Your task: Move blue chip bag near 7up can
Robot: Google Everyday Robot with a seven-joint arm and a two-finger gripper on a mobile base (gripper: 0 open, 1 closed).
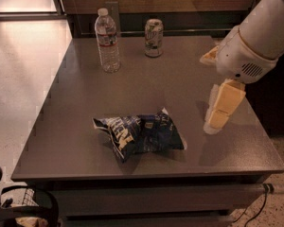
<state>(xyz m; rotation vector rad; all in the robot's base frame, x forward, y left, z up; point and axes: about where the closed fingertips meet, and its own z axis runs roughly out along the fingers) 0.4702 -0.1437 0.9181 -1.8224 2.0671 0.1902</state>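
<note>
Foil crumpled and dark, the blue chip bag (142,135) lies flat near the front edge of the tabletop (180,79). It is well apart from the 7up can (154,38), which stands upright near the back edge with a clear plastic water bottle (107,40) to its left in view. The tool (217,119) hangs to the right of the bag, near it but not touching, and carries nothing; it is released, not clenched. The step in hand looks to be the reach for the bag, with the carry not yet begun. To do it well, the tool should come over the bag's puffed middle and close on a raised ridge of foil rather than a flat corner, since slick foil is likely to slip from a thin pinch. Lifting clear before travelling would avoid dragging. The set-down should fall just beside the can, on the side away from the bottle, so neither gets knocked over.
</note>
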